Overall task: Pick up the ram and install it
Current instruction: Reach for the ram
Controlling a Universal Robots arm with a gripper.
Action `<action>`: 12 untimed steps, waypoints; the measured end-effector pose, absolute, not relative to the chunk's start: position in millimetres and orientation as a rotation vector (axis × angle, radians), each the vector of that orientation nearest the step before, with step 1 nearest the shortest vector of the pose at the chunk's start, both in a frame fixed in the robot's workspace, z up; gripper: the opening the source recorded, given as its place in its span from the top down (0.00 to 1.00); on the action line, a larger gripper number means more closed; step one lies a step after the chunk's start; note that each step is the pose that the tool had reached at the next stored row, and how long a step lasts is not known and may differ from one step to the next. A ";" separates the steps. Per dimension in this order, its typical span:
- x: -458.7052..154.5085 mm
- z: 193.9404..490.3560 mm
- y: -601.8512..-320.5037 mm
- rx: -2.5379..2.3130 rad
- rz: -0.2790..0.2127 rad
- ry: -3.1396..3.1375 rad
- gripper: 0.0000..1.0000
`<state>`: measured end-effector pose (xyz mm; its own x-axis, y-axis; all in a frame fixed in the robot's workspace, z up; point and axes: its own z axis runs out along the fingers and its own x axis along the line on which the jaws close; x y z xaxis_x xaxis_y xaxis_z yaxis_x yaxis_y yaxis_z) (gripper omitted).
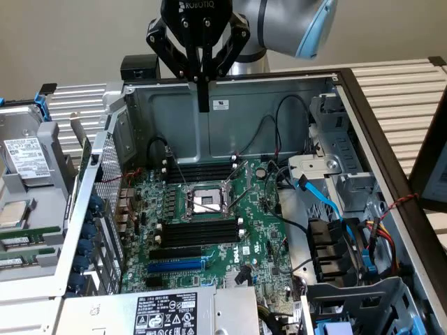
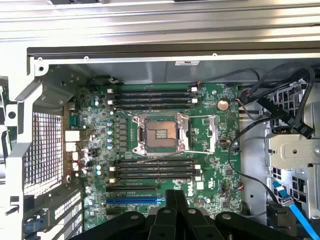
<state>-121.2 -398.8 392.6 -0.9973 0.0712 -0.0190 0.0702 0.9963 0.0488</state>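
The gripper (image 1: 203,103) hangs closed (nothing in it) above the motherboard (image 1: 260,213) in the open case (image 1: 174,118). The ram (image 1: 15,241) lies outside, at the exterior view's left.

the exterior view looks slantwise down into the open computer case (image 1: 265,118); the wrist view, behind the gripper (image 2: 173,197), faces straight down from closer; both share the motherboard (image 2: 206,172).
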 end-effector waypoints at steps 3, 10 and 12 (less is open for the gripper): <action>-121.2 392.6 -398.8 0.110 0.075 3.118 0.89; -143.3 392.6 -398.7 0.110 0.075 3.115 0.89; -151.5 392.6 -398.7 0.110 0.075 3.115 0.89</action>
<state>-151.5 -398.7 392.6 -0.9972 0.0713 -0.0221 0.0701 0.9963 0.0490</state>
